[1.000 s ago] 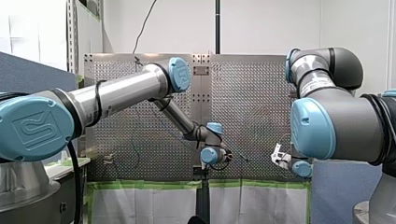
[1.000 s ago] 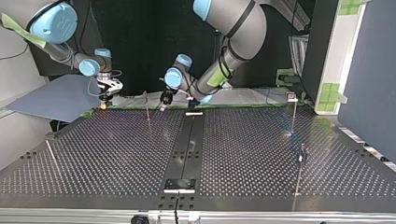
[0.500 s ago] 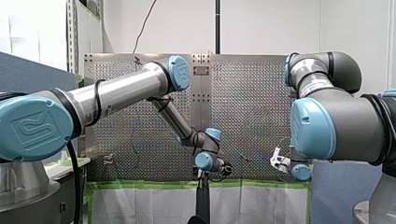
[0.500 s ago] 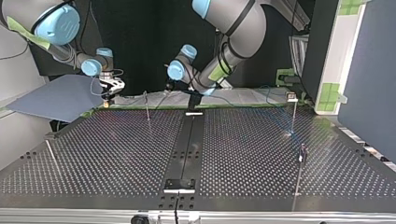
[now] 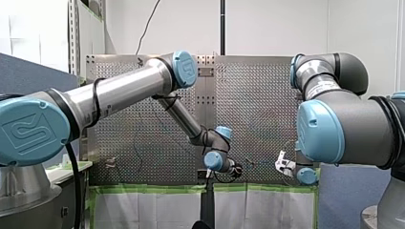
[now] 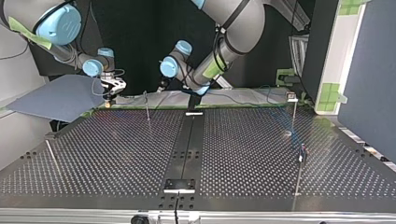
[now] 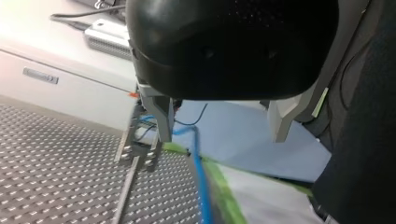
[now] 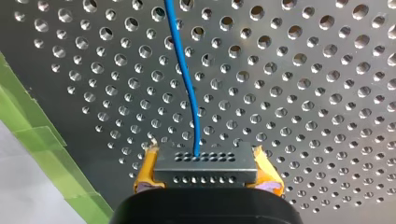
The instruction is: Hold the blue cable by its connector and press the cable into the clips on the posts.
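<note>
**A:** ok so what's your pose right now?

**B:** my left arm [image 5: 119, 93] is folded in close, with the wrist tucked low. The left end effector [image 7: 222, 137] has its metal fingers [image 7: 161, 116] spread apart, nothing between them.

**A:** and the other side?

**B:** my right arm [image 5: 334, 124] is stretched out long past the middle. The right end effector [image 8: 205, 171] points down, yellow pads [image 8: 145, 170] clamped on the connector [image 8: 205, 158].

Facing overviews — wrist close-ups (shared table [image 6: 116, 154])
</note>
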### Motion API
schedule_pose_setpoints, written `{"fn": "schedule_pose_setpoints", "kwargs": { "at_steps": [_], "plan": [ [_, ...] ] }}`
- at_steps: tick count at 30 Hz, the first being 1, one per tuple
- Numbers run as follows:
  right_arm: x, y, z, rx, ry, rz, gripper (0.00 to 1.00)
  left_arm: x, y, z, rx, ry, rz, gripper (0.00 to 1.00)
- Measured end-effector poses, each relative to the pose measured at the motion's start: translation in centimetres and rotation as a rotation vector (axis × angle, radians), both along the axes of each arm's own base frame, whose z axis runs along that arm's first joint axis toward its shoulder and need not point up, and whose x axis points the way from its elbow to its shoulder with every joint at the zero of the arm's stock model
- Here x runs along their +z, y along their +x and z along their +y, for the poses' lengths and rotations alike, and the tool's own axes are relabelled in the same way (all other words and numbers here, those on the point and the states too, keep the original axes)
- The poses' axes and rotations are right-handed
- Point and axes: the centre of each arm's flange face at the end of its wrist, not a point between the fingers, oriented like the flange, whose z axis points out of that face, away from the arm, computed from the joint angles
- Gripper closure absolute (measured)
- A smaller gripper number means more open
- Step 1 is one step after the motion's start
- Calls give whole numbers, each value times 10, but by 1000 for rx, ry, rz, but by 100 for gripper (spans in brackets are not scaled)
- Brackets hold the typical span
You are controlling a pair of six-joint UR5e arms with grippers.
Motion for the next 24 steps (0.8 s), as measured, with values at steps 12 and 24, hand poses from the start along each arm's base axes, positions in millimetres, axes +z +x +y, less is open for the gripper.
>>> {"fn": "schedule_pose_setpoints", "kwargs": {
  "at_steps": [12,24],
  "plan": [
    [0,3,1,5,3,-2,100,18,-22,-19,-21,-1,-17,0],
    [0,4,2,5,5,-10,100,22,-46,-45,-18,-49,-68,0]
  ]
}}
